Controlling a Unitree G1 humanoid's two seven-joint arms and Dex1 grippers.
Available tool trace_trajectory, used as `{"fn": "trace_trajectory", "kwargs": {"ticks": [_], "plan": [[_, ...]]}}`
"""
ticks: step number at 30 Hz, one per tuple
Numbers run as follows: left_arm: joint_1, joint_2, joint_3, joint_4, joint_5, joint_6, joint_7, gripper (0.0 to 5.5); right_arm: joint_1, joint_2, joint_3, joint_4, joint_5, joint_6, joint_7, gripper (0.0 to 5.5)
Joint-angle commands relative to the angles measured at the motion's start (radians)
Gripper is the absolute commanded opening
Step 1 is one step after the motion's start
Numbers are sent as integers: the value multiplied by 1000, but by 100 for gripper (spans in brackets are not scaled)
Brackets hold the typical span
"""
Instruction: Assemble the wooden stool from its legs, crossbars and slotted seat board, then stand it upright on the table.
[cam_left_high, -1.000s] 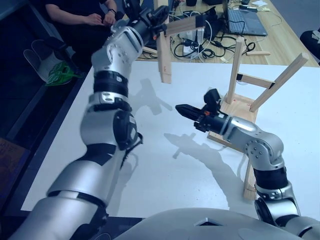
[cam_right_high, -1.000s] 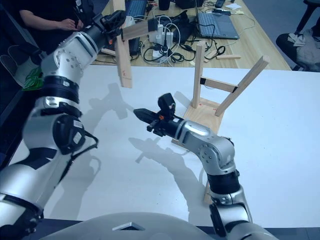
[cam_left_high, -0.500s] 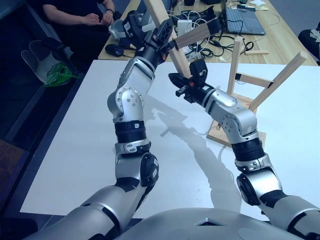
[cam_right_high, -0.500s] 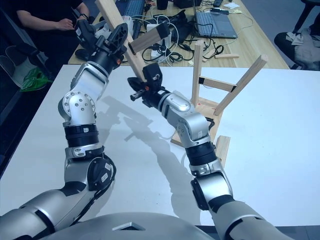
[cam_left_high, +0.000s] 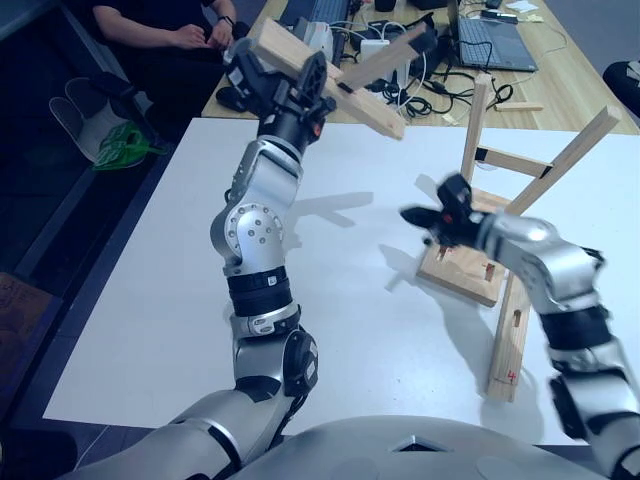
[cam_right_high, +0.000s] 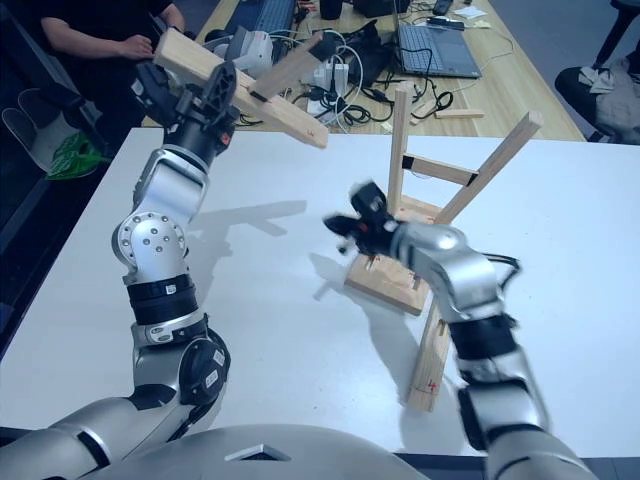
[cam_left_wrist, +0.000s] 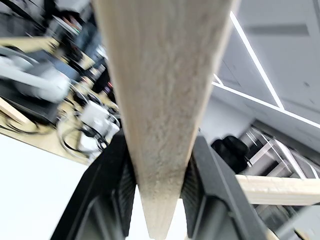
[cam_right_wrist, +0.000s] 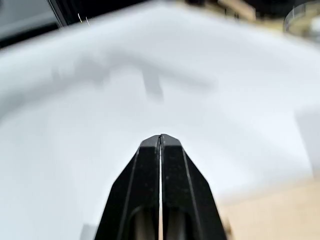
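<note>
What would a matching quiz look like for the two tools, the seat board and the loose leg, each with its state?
1 left tool
2 right tool
3 seat board
4 loose leg

A lying flat on the table
B shut, empty
C shut on a wooden piece, raised
D two legs sticking up from it

Pairs: 1-C, 2-B, 3-D, 4-A

White worktop, as I see it from the head camera

On my worktop (cam_left_high: 380, 350), towards the right, rests the slotted seat board (cam_left_high: 462, 272), with an upright leg (cam_left_high: 472, 130) and a tilted leg (cam_left_high: 562, 162) rising from it. A loose leg (cam_left_high: 507, 345) lies flat against the board's near edge.
</note>
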Motion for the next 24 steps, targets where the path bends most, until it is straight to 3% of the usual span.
{"fn": "trace_trajectory", "kwargs": {"ticks": [1, 6, 15, 20, 24], "plan": [[-14, -29, -7, 9, -4, -47, 30, 103, 125, -184, -76, -83, -32, 16, 49, 0], [8, -14, -18, -2, -19, -45, 44, 103, 173, -270, -23, -84, -109, 3, 63, 0], [42, 16, -69, -33, -57, 48, 37, 103, 22, -146, 192, 75, -269, -1, 31, 0], [124, 77, -156, -79, -86, 205, -40, 103, 14, -103, 198, 116, -287, -34, 20, 0], [141, 79, -191, -77, -72, 212, -70, 103, 45, -49, 82, 36, -179, -76, 32, 0]]}}
